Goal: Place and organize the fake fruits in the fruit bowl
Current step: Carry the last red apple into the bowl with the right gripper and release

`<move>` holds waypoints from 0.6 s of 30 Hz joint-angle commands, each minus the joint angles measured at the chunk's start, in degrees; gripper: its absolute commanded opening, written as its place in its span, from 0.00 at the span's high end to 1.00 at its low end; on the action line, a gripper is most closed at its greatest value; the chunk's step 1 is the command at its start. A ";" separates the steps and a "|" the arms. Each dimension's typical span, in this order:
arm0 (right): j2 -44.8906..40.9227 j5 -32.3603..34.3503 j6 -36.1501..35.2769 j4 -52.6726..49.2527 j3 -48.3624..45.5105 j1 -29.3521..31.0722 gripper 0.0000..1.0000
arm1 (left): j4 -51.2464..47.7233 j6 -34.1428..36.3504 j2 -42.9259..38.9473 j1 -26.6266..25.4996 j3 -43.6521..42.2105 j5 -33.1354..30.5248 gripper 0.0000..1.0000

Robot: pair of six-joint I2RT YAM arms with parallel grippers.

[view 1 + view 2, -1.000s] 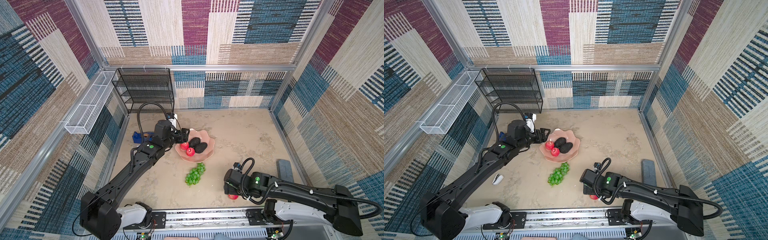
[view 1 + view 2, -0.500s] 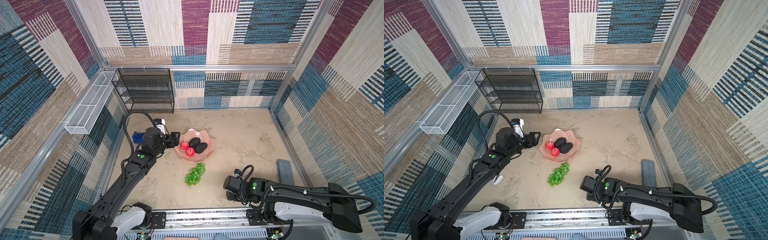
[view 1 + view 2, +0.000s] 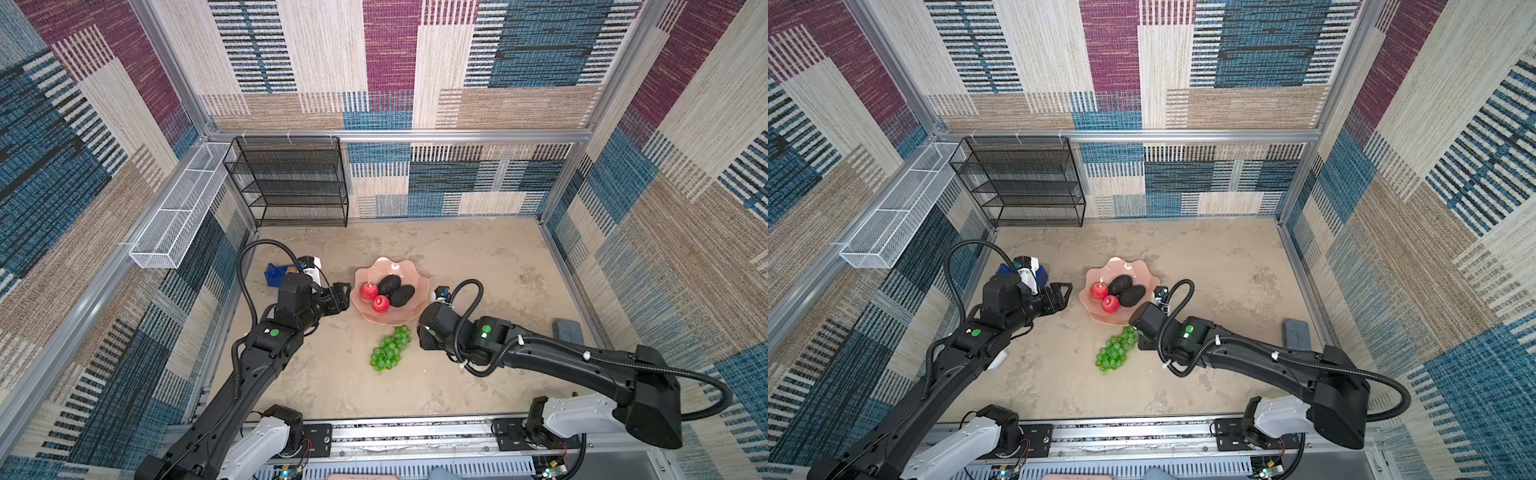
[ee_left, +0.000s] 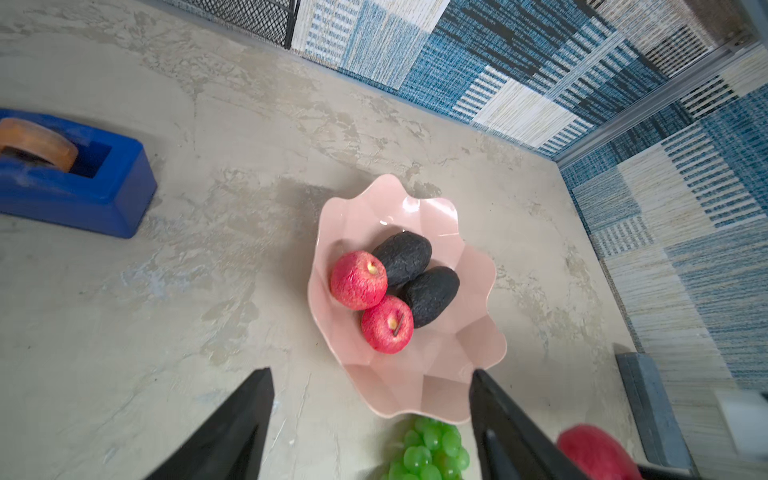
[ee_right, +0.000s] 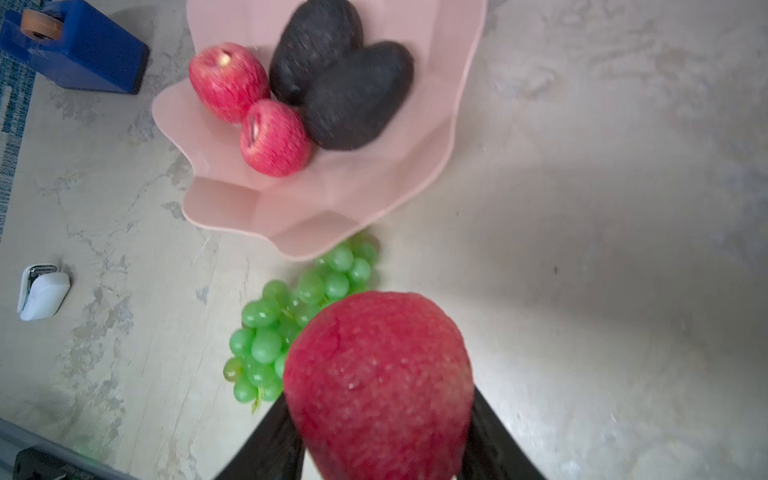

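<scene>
Where both top views look down on the worktop (image 3: 478, 257), the pink bowl (image 3: 395, 316) sits about mid-worktop w/ two apples (image 3: 368, 291) and two avocados (image 3: 401, 295) inside: apples on its left half, avocados side by side on the right. Grapes (image 3: 390, 348) lie on the worktop outside the bowl, on the robot's side, top of the bunch right at the rim. Left claw (image 3: 343, 296) is just beside the bowl's left rim, jaws apart, nothing in them. Blue tape dispenser (image 3: 275, 274) sits behind the left arm (image 3: 270, 332); grey block (image 3: 568, 330) lies by the right wall. Right arm (image 3: 486, 332) has its wrist next to the bowl's near-right rim and covers whatever is under it.

Left wrist cam: left claw (image 4: 372, 372) gapes open, black fingers (image 4: 232, 432) wide apart & empty, bowl (image 4: 436, 365) beyond them. The apples touch each other, each against an avocado. Grapes (image 4: 428, 449) show partly near one finger. A third apple (image 4: 594, 453) shows at the frame edge past that finger, outside the bowl.

Right wrist cam, blurry: right claw (image 5: 378, 399) is clamped on the third apple (image 5: 374, 361), one finger on each side. Grapes (image 5: 266, 345) lie between claw & bowl (image 5: 332, 199), bunch tip at the rim. Small white gadget (image 5: 41, 293) lies on the worktop, apart from the bowl.
</scene>
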 commanded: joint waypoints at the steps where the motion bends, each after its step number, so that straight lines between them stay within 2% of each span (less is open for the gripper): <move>1: 6.41 -0.48 -12.46 9.93 4.74 -2.02 0.55 | -4.46 -0.15 -3.66 0.27 -1.52 -0.67 0.22; 5: 13.66 -5.22 -16.70 14.83 8.86 -4.51 0.54 | -7.41 0.74 -8.61 0.27 -3.40 1.23 0.21; 9: 19.59 -9.15 -18.48 17.65 11.03 -6.84 0.54 | -11.16 1.07 -10.26 0.33 -4.51 3.30 0.20; 15: 24.41 -11.27 -18.49 18.97 12.50 -7.09 0.52 | -10.21 -1.28 -11.70 0.31 -7.17 9.05 0.21; 18: 25.26 -11.32 -17.74 18.87 12.62 -7.25 0.45 | -8.98 -2.28 -11.37 0.34 -8.52 11.00 0.21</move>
